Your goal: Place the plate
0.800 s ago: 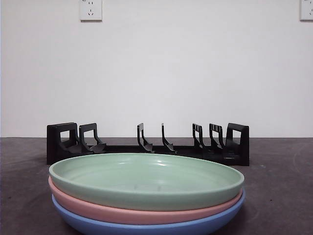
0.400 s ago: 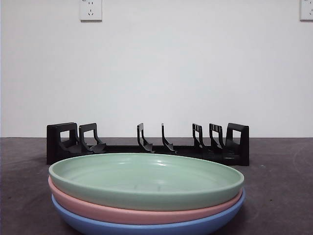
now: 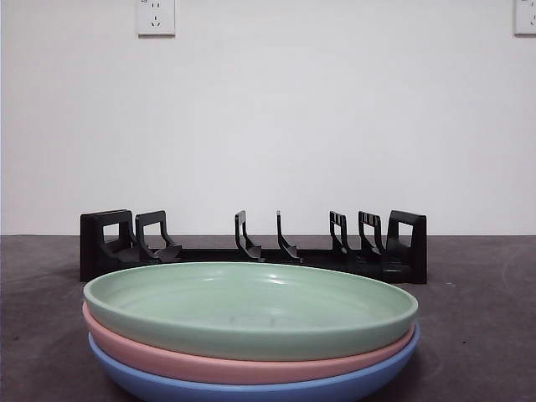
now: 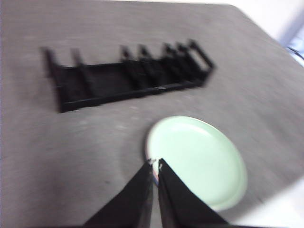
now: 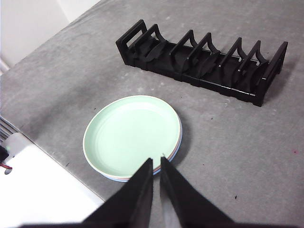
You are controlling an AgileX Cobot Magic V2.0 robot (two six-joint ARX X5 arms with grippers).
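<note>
1. Blue plate (image 3: 251,387): bottom of a stack of three, nearest the front view's camera, resting on the grey table (image 3: 477,335).
2. Pink plate (image 3: 243,365): middle of the stack, nested in the blue plate; only its rim band shows.
3. Green plate (image 3: 251,310): top of the stack, lying flat, inside facing up and bare. It also shows in the right wrist view (image 5: 132,135) and in the blurred left wrist view (image 4: 197,159).
4. Black dish rack (image 3: 251,244): just behind the stack on the table, apart from the plates, long side facing the camera. Upright dividers stand along it, with taller looped frames at both ends. All slots hold nothing. It also shows from above in the right wrist view (image 5: 204,59).
5. White wall (image 3: 268,126): behind the table, with one socket (image 3: 155,16) near the top left corner and a second (image 3: 525,17) cut by the right edge.
6. Left hand (image 4: 155,163): raised above the table, over the near rim of the stack, jaws nearly together, holding nothing.
7. Right hand (image 5: 157,160): raised above the table, over the stack's rim on its own side, jaws nearly together, holding nothing.
</note>
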